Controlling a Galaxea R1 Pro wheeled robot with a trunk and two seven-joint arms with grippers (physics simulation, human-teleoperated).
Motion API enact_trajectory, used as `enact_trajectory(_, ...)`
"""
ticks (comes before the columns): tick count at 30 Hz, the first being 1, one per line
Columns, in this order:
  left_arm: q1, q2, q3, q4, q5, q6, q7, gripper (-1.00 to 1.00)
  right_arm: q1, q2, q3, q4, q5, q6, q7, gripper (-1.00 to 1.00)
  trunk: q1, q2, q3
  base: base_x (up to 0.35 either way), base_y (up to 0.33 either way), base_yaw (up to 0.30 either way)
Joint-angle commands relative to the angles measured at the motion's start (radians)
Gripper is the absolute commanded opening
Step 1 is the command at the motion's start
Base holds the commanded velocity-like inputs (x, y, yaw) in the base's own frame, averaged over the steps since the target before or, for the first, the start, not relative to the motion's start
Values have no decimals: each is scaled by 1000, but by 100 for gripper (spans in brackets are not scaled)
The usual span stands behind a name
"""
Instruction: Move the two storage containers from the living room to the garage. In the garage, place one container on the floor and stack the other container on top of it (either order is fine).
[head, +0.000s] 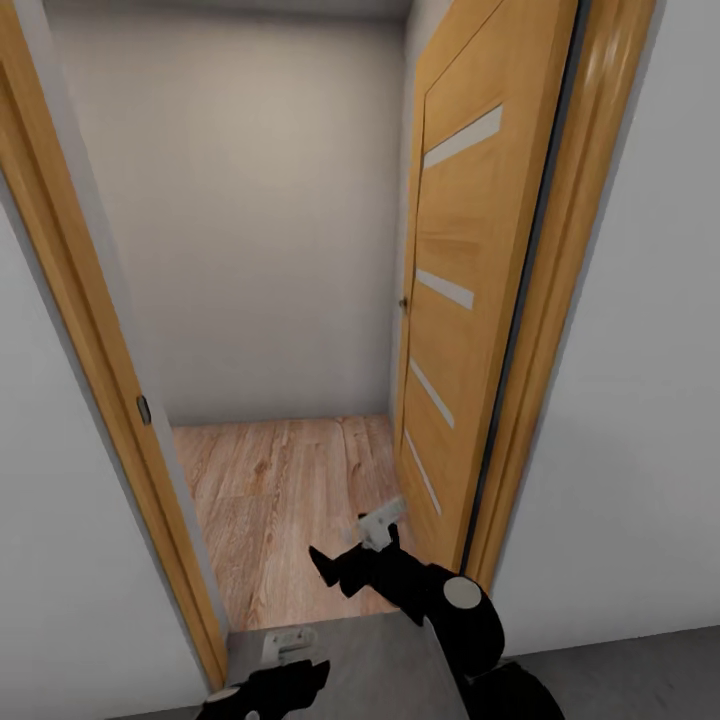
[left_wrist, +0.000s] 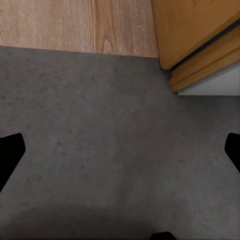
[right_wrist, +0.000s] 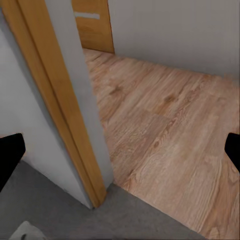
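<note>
The right pincer (head: 378, 528) is reaching forward through the doorway, its black fingers hanging over the light wood plank floor (head: 280, 500) and grasping nothing. In the right wrist view its two dark fingertips (right_wrist: 10, 155) are sitting at opposite edges of the picture with bare floor between them, so it is spread wide and released. The left pincer (head: 288, 645) is hanging low, just above the grey concrete floor (head: 380, 660); its wrist view is showing the same wide gap between its tips (left_wrist: 10, 152), so it too is released and carrying nothing.

Only the left arm is tucked in close to the trunk, probably so that the robot is fitting between the door frame (head: 90, 330) on its left and the open wooden door (head: 470, 280) on its right. The door is swung inward against the far room's side wall, leaving the passage free.

The threshold, where concrete is meeting planks, is lying right under the arms, so the robot is judged to be standing on the garage side and looking into a room beyond with a plain white back wall (head: 250, 200). From here I cannot tell where the storage containers are standing; with both pincers unloaded, the robot appears to be heading off to fetch one.
</note>
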Motion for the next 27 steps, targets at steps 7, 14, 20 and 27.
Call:
enact_trajectory(7, 0, 7, 3, 22, 1, -10, 0, 100, -9, 0, -72, 0, 0, 10, 141, 100, 0, 0, 0, 0, 0, 0)
enact_trajectory(14, 0, 7, 2, 26, 1, -57, 0, 100, -10, 0, -78, 0, 0, -15, 63, 100, 0, 0, 0, 0, 0, 0)
enact_trajectory(20, 0, 6, 1, 21, 2, -64, 0, 100, -10, 0, -77, 1, 0, -24, 14, 100, 0, 0, 0, 3, -21, 0)
enact_trajectory(27, 0, 6, 0, 24, 3, -64, -1, 100, -10, 0, -75, 1, -1, -17, 9, 100, 0, 0, 0, 95, -257, 24)
